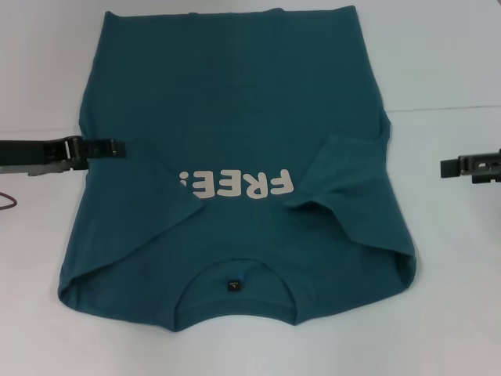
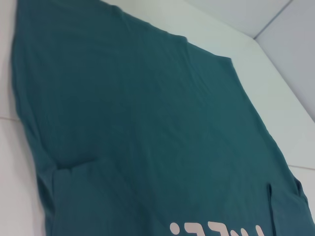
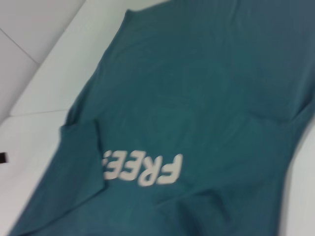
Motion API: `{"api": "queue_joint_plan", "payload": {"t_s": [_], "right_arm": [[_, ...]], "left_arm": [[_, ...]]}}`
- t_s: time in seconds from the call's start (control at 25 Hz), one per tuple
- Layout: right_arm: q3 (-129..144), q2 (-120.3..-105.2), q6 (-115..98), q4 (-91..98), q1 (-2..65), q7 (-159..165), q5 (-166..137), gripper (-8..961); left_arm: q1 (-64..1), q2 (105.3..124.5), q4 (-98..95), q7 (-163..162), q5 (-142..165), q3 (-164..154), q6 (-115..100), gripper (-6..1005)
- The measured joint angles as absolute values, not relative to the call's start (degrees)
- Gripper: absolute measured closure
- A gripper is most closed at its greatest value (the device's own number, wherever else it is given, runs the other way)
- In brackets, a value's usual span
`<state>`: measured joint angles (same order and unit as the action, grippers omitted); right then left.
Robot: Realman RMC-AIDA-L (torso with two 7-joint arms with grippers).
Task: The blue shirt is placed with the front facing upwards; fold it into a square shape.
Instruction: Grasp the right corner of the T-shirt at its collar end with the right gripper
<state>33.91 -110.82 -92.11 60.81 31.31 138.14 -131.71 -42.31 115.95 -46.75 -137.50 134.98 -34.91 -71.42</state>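
A teal-blue T-shirt (image 1: 235,157) is shown spread front-up on a white desk (image 1: 454,298), its neck label (image 1: 232,285) nearest the robot and white "FREE!" lettering (image 1: 235,185) across the chest. Both sleeves are already folded inward over the shirt — the lengthwise folds are judged still to be done. The left end effector (image 1: 117,147) is seen at the shirt's left edge, the right end effector (image 1: 448,167) well clear of its right edge; whether either is open cannot be told. The white desk is visible beyond the shirt.

Bold white lettering "FREE!" (image 1: 235,185) runs across the chest of the blue shirt (image 1: 235,102), appearing upside down in the head view. A small dark neck label (image 1: 232,285) is too small to read.
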Motion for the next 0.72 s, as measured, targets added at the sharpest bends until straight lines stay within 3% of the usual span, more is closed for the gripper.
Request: {"api": "queue_joint_plan", "payload": {"t_s": [0.08, 0.72], "right_arm": [[32.5, -109.96, -96.6, 60.5, 32.7, 144.4, -132.5, 29], [33.3, -109.12, -98.5, 53.6, 40.7, 157.5, -151.7, 36]], "left_arm": [[-42.3, 116.04, -47.4, -136.8, 134.8, -34.9, -71.8, 109], [-42.9, 116.37, -47.7, -132.8, 134.5, -35.5, -72.0, 109]]}}
